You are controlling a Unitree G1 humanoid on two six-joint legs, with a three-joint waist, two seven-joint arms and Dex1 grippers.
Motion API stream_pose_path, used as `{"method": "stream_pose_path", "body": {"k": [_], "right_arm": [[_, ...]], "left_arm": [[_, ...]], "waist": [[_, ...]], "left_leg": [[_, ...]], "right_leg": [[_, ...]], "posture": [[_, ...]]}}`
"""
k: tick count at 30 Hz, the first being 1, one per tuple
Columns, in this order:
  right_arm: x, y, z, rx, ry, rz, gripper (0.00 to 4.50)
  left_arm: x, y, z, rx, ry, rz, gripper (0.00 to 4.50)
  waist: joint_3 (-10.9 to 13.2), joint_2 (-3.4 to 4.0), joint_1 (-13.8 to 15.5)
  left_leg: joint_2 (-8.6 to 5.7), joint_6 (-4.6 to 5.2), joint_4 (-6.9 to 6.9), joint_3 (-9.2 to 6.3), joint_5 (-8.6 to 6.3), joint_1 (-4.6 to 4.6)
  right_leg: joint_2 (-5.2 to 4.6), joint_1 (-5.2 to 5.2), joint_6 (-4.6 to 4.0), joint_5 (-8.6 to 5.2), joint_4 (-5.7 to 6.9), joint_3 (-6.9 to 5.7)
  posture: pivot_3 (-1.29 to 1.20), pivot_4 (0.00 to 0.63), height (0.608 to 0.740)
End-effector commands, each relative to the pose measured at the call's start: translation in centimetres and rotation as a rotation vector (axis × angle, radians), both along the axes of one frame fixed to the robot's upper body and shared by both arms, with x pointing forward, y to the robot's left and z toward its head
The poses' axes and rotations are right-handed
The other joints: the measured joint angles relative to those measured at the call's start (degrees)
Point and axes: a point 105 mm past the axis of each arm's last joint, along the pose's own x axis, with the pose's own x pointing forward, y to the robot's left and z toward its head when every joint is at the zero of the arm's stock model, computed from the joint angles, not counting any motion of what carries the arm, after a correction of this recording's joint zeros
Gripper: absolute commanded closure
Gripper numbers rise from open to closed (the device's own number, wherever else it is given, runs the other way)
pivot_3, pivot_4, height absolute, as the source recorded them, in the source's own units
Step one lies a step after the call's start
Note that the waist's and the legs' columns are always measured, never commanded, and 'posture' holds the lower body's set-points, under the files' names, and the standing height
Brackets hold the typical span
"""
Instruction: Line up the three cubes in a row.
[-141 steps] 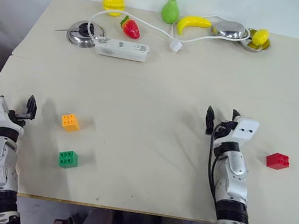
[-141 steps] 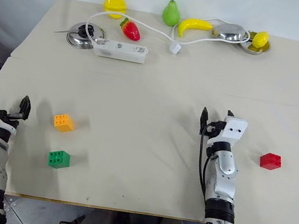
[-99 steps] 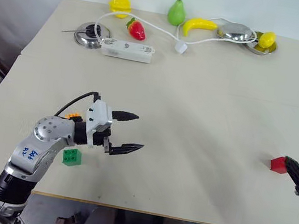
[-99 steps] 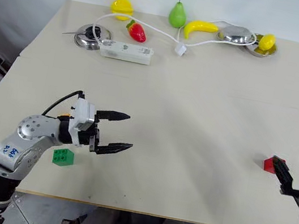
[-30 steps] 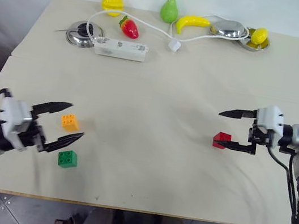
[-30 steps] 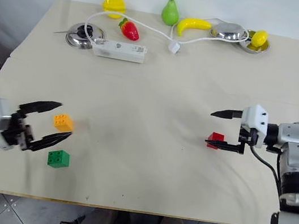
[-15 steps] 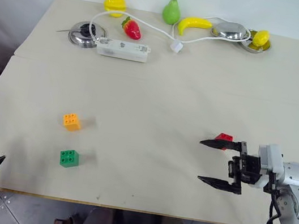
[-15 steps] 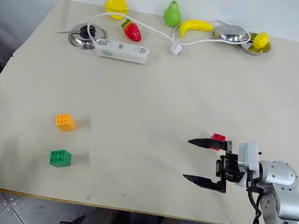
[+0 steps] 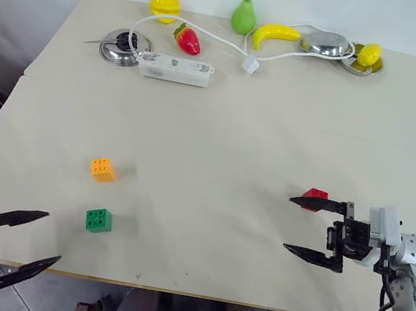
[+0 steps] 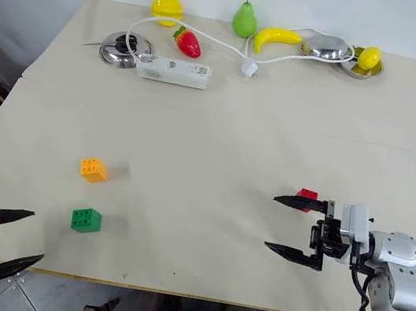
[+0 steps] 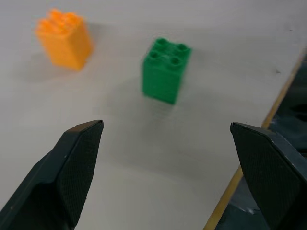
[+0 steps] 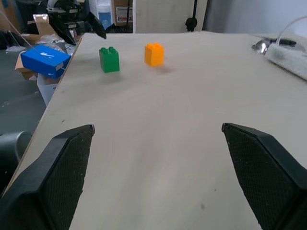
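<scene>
The orange cube (image 9: 103,168) and the green cube (image 9: 98,219) stand on the table's left side, the green one nearer the front edge. The red cube (image 9: 315,196) sits alone at the right, just behind the upper finger of my right gripper (image 9: 288,223). That gripper is open, level, pointing left, with nothing between its fingers. My left gripper (image 9: 52,238) is open at the front left corner, pointing toward the green cube (image 11: 165,71) and apart from it. The orange cube (image 11: 64,39) lies beyond.
Along the far edge lie a white power strip (image 9: 173,68) with its cable, a toy strawberry (image 9: 187,39), a pear (image 9: 244,16), a banana (image 9: 276,34), a metal lid (image 9: 120,45) and metal bowls (image 9: 326,42). A blue box (image 12: 45,60) lies beside the table.
Both grippers have drawn back toward the front edge. The left one left the orange and green cubes. The right one came off the red cube, which stays on the table.
</scene>
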Motion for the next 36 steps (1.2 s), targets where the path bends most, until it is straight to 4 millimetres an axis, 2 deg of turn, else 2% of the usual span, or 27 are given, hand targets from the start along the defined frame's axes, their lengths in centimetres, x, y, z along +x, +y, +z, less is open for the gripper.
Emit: {"method": "stream_pose_path", "body": {"k": [1,5,8,11,16,18,19,23,25,31,36], "right_arm": [[-0.2,-0.4,0.5,-0.007,-0.024,0.008,0.04],[-0.4,-0.4,0.3,-0.021,-0.002,0.003,0.04],[-0.9,-0.2,0.0,-0.025,0.004,-0.001,0.04],[-1.1,-0.2,0.1,-0.020,-0.001,-0.026,0.00],[-1.7,-1.1,0.0,-0.030,0.010,-0.070,0.00],[-1.9,-2.0,-0.2,-0.033,0.019,-0.110,0.00],[-2.0,-2.5,-0.3,-0.037,0.020,-0.134,0.00],[-2.7,-3.6,-0.3,-0.002,0.011,-0.237,0.00],[-2.8,-3.9,0.3,0.047,-0.010,-0.300,0.00],[-2.9,-5.5,1.8,0.152,-0.088,-0.507,0.00],[-3.7,-7.2,2.8,0.179,-0.143,-0.645,0.00]], "left_arm": [[1.7,-0.7,-0.7,0.005,-0.038,-0.013,0.00],[4.3,-2.0,-1.5,-0.032,-0.085,-0.010,0.00],[5.1,-3.2,-1.8,-0.069,-0.088,-0.045,0.00],[5.0,-4.2,-1.8,-0.092,-0.067,-0.104,0.58],[5.0,-3.7,-1.5,-0.082,-0.056,-0.134,2.16],[5.6,-4.8,-0.7,-0.098,-0.064,-0.183,2.80],[6.2,-5.8,0.0,-0.116,-0.079,-0.220,3.02],[9.3,-10.5,4.5,-0.262,-0.104,-0.347,3.02],[10.6,-13.2,5.9,-0.264,-0.066,-0.447,3.02],[14.5,-20.5,7.3,-0.163,-0.018,-0.644,3.02],[17.2,-27.1,6.5,-0.116,0.019,-0.684,3.02]], "waist": [[0.0,0.00,0.1],[0.0,-0.01,0.0],[0.0,-0.04,0.1],[0.0,-0.03,0.0],[0.0,-0.04,0.0],[0.0,-0.03,0.3],[0.0,-0.03,0.6],[0.0,-0.04,1.8],[0.0,-0.06,1.9],[-0.1,0.01,1.6],[-0.1,-0.02,1.8]], "left_leg": [[0.00,0.01,0.01,-0.01,0.01,0.01],[-0.01,0.05,0.10,0.01,0.01,0.03],[-0.01,0.07,0.10,0.00,0.02,0.02],[-0.02,0.07,0.09,0.00,0.01,0.01],[-0.01,0.09,0.12,0.04,0.02,0.02],[-0.01,0.11,0.14,0.03,0.03,0.02],[-0.04,0.13,0.16,0.01,0.04,0.02],[-0.11,0.19,0.20,-0.05,0.07,0.01],[-0.17,0.22,0.23,-0.11,0.10,0.00],[-0.46,0.23,0.21,0.05,0.14,0.03],[-0.46,0.20,0.20,0.06,0.19,-0.02]], "right_leg": [[0.01,0.03,0.00,0.00,0.01,0.00],[0.00,0.06,0.04,0.02,0.08,0.04],[0.02,0.05,0.06,0.03,0.09,0.01],[0.02,0.05,0.05,0.03,0.09,-0.01],[0.04,0.06,0.06,0.03,0.09,0.00],[0.04,0.07,0.06,0.03,0.09,0.02],[0.03,0.10,0.08,0.04,0.09,0.02],[-0.01,0.14,0.15,0.08,0.11,0.08],[-0.02,0.17,0.17,0.09,0.17,0.08],[0.11,0.17,0.21,0.11,0.19,0.12],[0.24,0.17,0.25,0.13,0.07,0.12]], "posture": [[0.00,0.150,0.740],[0.00,0.150,0.740],[0.00,0.150,0.740],[0.00,0.150,0.740],[0.00,0.150,0.740],[0.00,0.150,0.740],[0.00,0.150,0.740],[0.00,0.150,0.740],[0.00,0.150,0.740],[0.00,0.150,0.740],[0.00,0.150,0.740]]}}
